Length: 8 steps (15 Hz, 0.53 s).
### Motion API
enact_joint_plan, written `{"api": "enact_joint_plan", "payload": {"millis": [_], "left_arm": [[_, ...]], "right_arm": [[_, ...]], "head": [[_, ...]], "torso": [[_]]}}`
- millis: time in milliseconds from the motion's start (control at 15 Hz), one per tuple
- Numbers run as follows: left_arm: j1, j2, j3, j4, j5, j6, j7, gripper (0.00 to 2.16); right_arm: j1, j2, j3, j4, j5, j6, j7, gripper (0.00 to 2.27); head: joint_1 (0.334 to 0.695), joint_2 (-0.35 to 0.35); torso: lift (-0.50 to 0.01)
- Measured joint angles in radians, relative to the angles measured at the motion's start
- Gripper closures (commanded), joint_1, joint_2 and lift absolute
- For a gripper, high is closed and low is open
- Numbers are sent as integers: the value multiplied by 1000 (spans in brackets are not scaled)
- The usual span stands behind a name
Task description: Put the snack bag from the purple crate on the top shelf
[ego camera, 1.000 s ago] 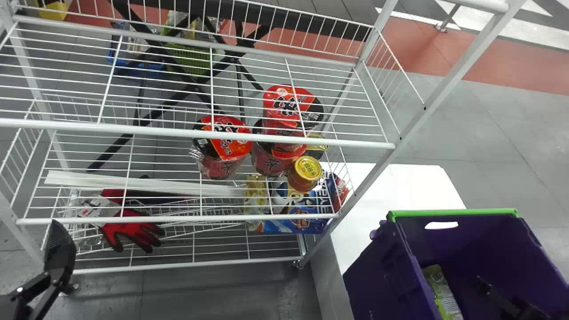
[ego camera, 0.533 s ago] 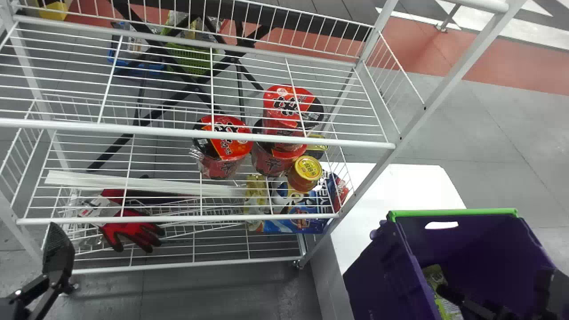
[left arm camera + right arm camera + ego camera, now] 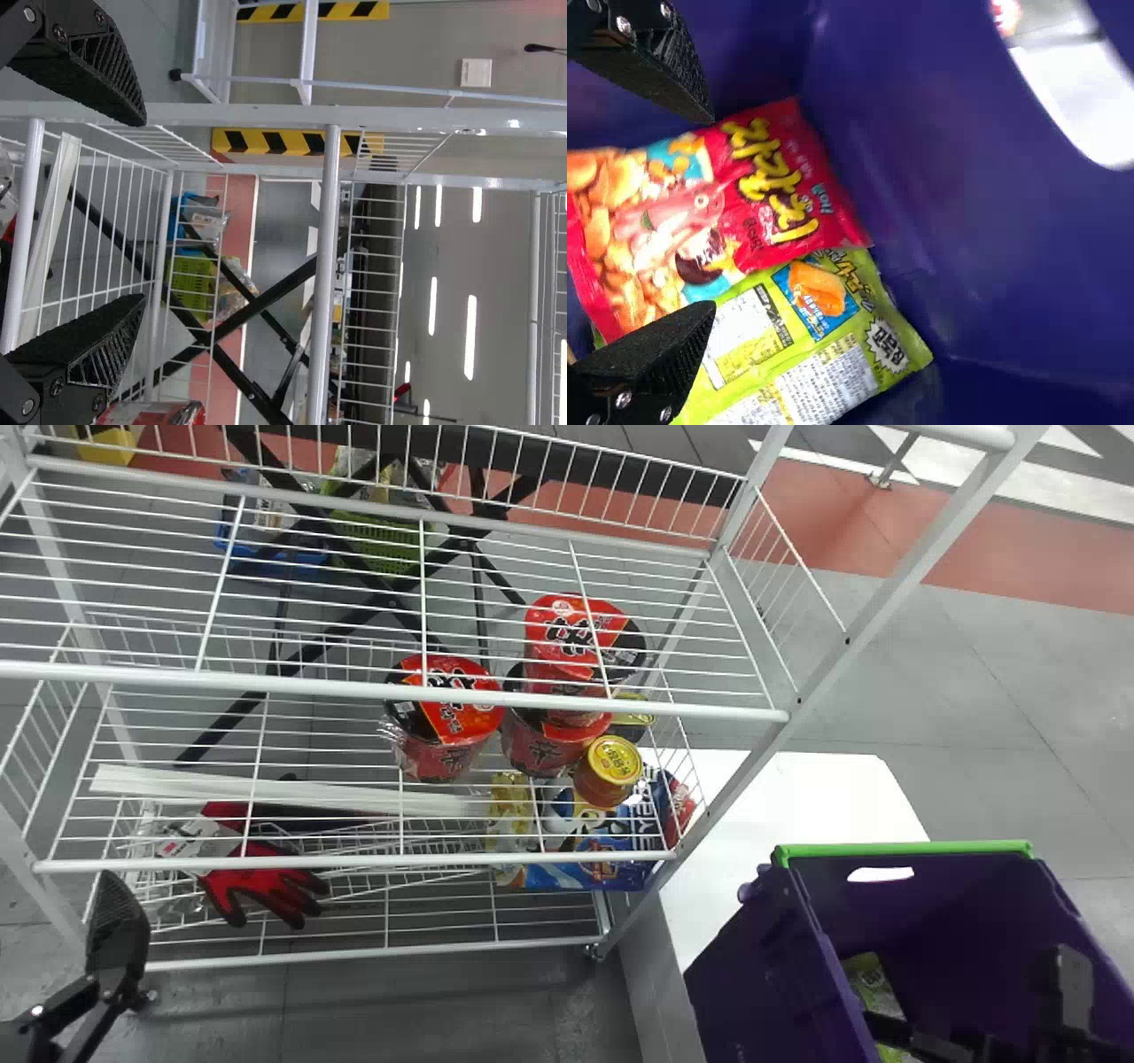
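"Grey floor (image 3: 399, 1001) is stretching beneath the white rack (image 3: 390, 689)?"

"Yes. Nearer, at lower right, the right gripper (image 3: 970, 992) is hovering inside the purple crate (image 3: 780, 974), fingers parted."

"And the snacks?"

"A red snack bag (image 3: 700, 212) is lying there against a green snack bag (image 3: 842, 354). The left gripper (image 3: 120, 926), released, is hanging at lower left; farther, red tubs (image 3: 447, 708) are standing mid-frame."

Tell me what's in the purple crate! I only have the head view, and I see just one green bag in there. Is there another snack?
Observer: Yes! The right wrist view shows a red snack bag right against the green bag.
Operator: Ooh! Is the right gripper squeezing the red one?
Observer: It doesn't look like it. The right gripper is open, with part of the red bag showing between its fingers.
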Motion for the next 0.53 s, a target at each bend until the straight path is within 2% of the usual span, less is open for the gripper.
{"api": "enact_joint_plan", "payload": {"millis": [133, 333, 533], "left_arm": [[0, 1, -2, 2, 0, -5, -1, 117], [-1, 1, -8, 5, -1, -19, -1, 117], [0, 1, -9, 6, -2, -28, 1, 117]], "right_arm": [[-28, -20, 27, 63, 46, -63, 65, -2], [-45, -26, 83, 123, 88, -162, 73, -2], [-58, -17, 155, 165, 117, -251, 67, -2]], "head": [[695, -350], [695, -350], [695, -350]], "torso": [[-452], [-452], [-452]]}}
